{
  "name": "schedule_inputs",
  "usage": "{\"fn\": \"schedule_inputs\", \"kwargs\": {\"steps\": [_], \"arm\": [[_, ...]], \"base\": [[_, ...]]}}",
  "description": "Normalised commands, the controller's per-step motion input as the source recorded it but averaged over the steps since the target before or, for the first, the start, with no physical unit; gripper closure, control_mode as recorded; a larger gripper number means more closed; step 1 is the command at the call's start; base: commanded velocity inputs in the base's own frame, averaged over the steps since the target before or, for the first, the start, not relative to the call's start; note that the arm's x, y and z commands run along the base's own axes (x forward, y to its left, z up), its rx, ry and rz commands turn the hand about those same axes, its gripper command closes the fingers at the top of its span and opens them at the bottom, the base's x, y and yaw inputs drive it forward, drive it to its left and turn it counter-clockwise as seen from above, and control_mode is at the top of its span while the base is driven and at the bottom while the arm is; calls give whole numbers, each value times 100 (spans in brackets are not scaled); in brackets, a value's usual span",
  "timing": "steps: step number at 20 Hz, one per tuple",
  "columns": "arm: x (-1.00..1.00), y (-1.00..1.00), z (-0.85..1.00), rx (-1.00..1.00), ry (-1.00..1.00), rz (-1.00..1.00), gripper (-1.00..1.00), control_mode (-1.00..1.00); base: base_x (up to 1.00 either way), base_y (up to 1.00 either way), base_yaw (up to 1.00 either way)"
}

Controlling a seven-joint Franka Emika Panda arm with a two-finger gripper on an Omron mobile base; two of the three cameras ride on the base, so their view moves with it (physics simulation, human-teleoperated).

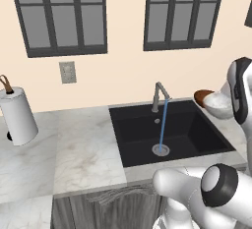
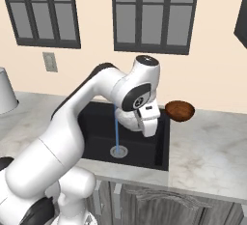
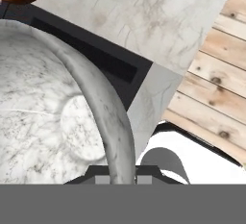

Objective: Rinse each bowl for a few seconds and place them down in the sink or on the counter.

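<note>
Here, a marbled grey-white bowl (image 3: 53,122) beside a reddish-brown bowl (image 2: 180,110).

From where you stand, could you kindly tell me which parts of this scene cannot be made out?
- Fingers: hand view, mostly cut off at the bottom; just the tips flank the rim.
- White marbled bowl: hand view, cropped by the left edge.
- Brown bowl: left base view, partly behind that marbled bowl.
- Tap: right base view, covered by the arm.

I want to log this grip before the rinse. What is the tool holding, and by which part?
The tool is shut on a pale marbled bowl, pinched by its rim, which runs up between the fingertips.
</note>
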Motion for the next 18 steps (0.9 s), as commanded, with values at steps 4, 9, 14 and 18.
{"fn": "schedule_inputs", "kwargs": {"steps": [4, 9, 14, 18], "arm": [[0, 12, -6, 2, 0, 6, 100, -100], [0, 10, -1, 1, 0, 7, 100, -100], [0, 6, -7, 4, 0, 8, 100, -100], [0, 4, -5, 3, 0, 9, 100, -100]], "base": [[0, 0, 0], [0, 0, 0], [0, 0, 0], [0, 0, 0]]}}
